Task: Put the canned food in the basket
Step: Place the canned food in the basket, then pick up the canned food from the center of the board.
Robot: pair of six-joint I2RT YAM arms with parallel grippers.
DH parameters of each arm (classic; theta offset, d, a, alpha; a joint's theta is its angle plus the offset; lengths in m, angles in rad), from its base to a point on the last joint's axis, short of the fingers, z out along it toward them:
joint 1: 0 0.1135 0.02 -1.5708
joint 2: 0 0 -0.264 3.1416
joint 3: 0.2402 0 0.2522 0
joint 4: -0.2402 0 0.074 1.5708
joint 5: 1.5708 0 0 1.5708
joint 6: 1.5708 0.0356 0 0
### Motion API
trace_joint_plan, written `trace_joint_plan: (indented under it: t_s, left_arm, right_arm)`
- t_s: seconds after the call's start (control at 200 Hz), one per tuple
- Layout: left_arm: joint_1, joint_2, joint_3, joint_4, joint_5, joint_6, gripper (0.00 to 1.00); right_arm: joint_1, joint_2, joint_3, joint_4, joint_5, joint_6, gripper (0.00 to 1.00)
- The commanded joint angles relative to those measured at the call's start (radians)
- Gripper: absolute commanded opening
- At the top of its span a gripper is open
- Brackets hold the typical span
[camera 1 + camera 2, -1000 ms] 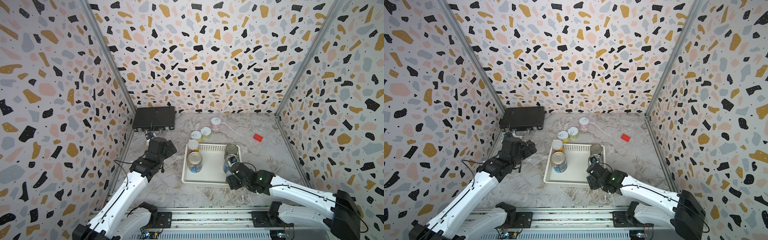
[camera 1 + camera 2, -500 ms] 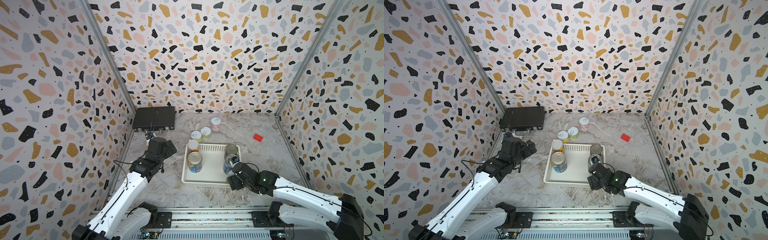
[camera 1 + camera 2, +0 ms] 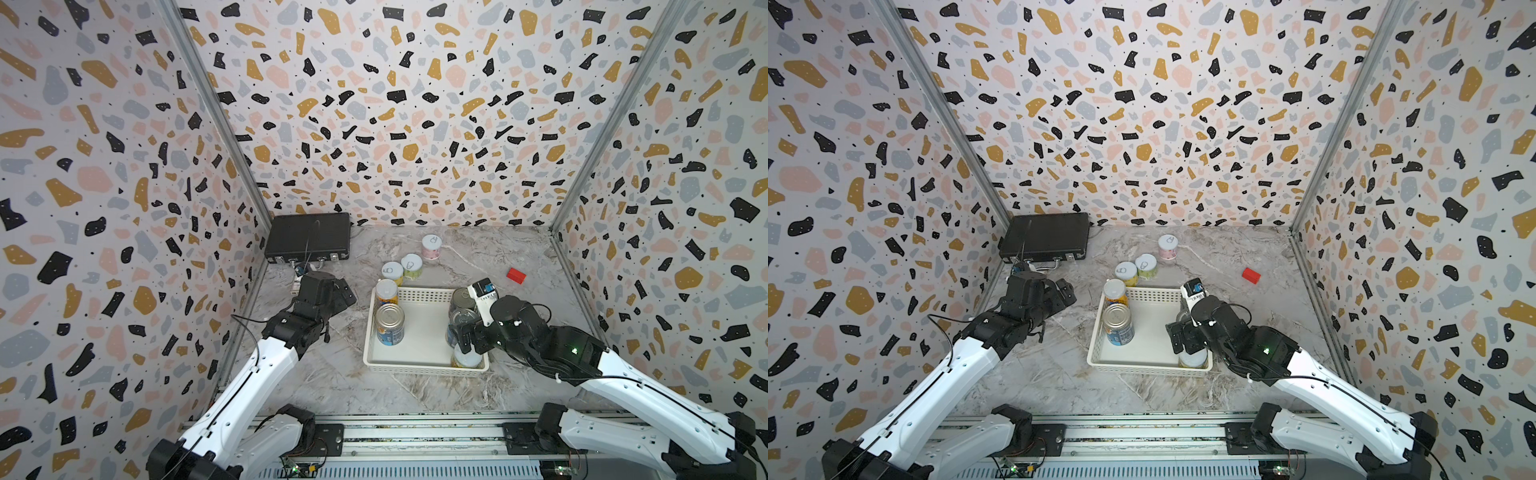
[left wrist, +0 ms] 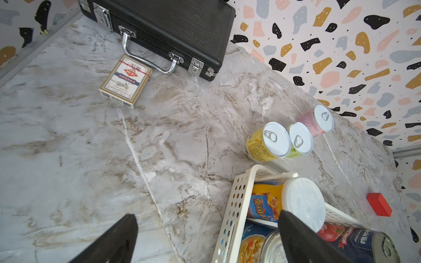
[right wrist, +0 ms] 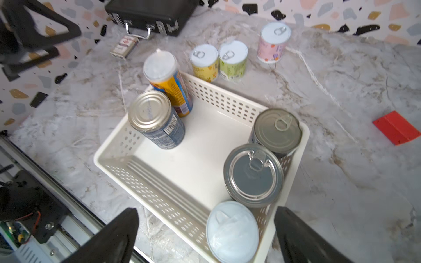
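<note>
1. The shallow white perforated plastic basket (image 3: pixel 415 368) is sitting mid-way across the grey marble tabletop (image 3: pixel 478 257), and five cans are standing upright in it
2. On its left side, an orange-yellow can with a white plastic lid (image 3: pixel 386 291) is occupying the far corner, with a blue can with a bare-metal top (image 3: pixel 390 326) just beside it
3. On its right side, a navy can with a ring-pull metal top (image 5: pixel 276 131) is standing at the far corner, a second metal-topped can (image 5: pixel 252 175) is standing just beside it, and a white-topped can (image 5: pixel 232 230) is filling the near corner
4. The right gripper (image 5: pixel 206 211) is hovering over that near corner, its fingers spread wide on either side of the white-topped can with gaps showing, pinching nothing
5. The left gripper (image 4: pixel 207 216) is hanging above bare tabletop just left of the basket, fingers spread wide, empty
6. Outside, beyond the basket's far wall, a yellow can (image 3: pixel 392 272) and a green can (image 3: pixel 411 266) are standing side by side, with a pink can (image 3: pixel 431 247) farther back
7. A black ribbed briefcase (image 3: pixel 307 239) is lying in the far left corner, a flat card packet (image 4: pixel 126 82) is lying at its handle, and a small red block (image 3: pixel 515 275) is lying apart on the right
</note>
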Motion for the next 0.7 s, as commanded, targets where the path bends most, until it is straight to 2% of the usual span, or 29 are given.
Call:
trace_joint_plan:
  t_s: [0.0,0.1,0.295,0.466,0.696]
  left_arm:
    - [0.008,0.024,0.046,0.035,0.042,0.032,1.0]
    - [0.012,0.059,0.066,0.036,0.066,0.046,1.0]
    - [0.021,0.133,0.13,0.005,0.114,0.077,1.0]
    - [0.024,0.194,0.217,-0.027,0.148,0.09,1.0]
    - [0.023,0.388,0.406,-0.09,0.217,0.071,1.0]
  right_arm:
    - [-0.003,0.006,0.078,0.053,-0.02,-0.024,1.0]
    - [-0.004,-0.002,0.063,0.18,-0.003,-0.065,1.0]
    - [-0.005,-0.035,-0.055,0.314,0.175,-0.128,1.0]
    - [-0.011,-0.099,-0.102,0.305,0.25,-0.152,1.0]
    - [-0.033,-0.144,-0.125,0.299,0.295,-0.158,1.0]
